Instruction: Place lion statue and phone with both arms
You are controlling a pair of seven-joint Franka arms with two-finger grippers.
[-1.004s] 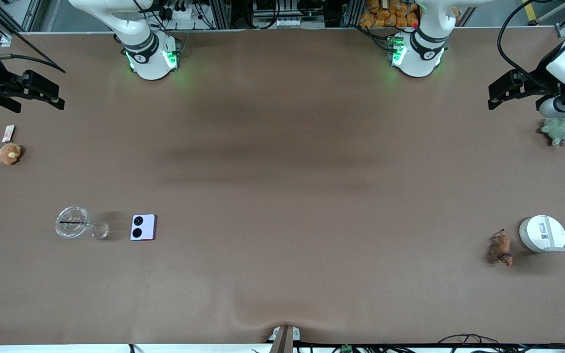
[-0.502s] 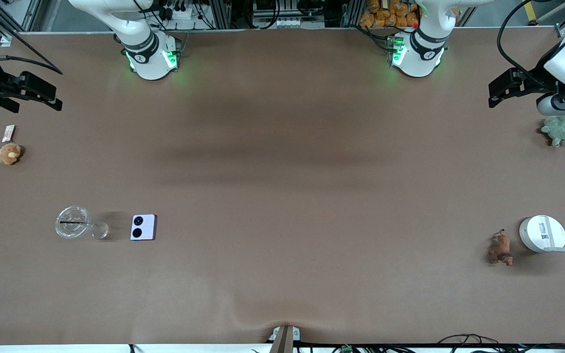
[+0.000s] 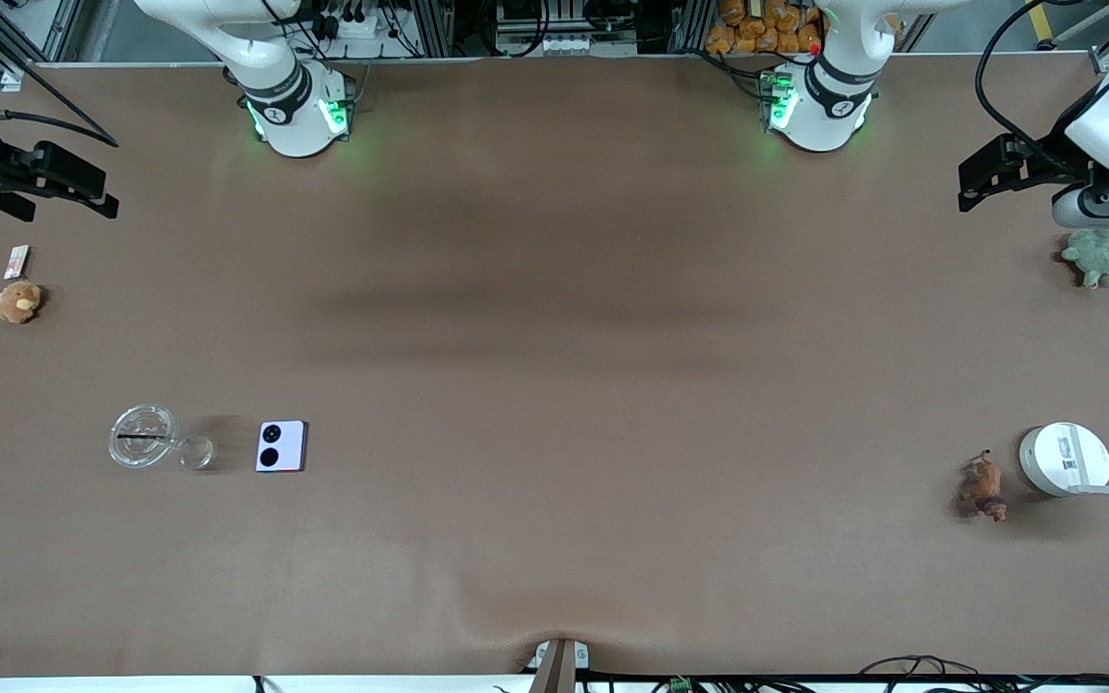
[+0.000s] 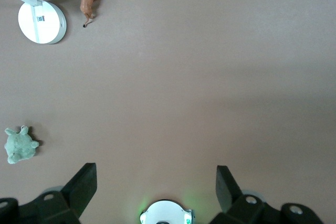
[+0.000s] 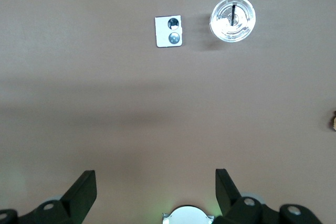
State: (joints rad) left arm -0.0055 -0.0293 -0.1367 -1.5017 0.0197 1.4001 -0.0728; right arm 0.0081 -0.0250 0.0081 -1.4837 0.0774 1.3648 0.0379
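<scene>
It is a robot lab: two white robot arm bases [image 3: 296,106] with green lights stand on a brown desk [image 3: 554,385], with metal frames [image 3: 439,24] and cables [image 3: 911,666] around.

Bench [image 3: 554,385] has a matt brown covering, smooth apart from a few soft creases. Lion statue [image 3: 983,485] looks hard and moulded, reddish-brown with a dull sheen. Phone [image 3: 281,446] is smooth pale lavender-white with two glossy black lens circles. Round white device [image 3: 1065,459] looks like smooth plastic. Clear cup [image 3: 143,436] is transparent and shiny. Green toy [image 3: 1097,257] and orange-brown toy [image 3: 18,301] are fuzzy plush.
</scene>
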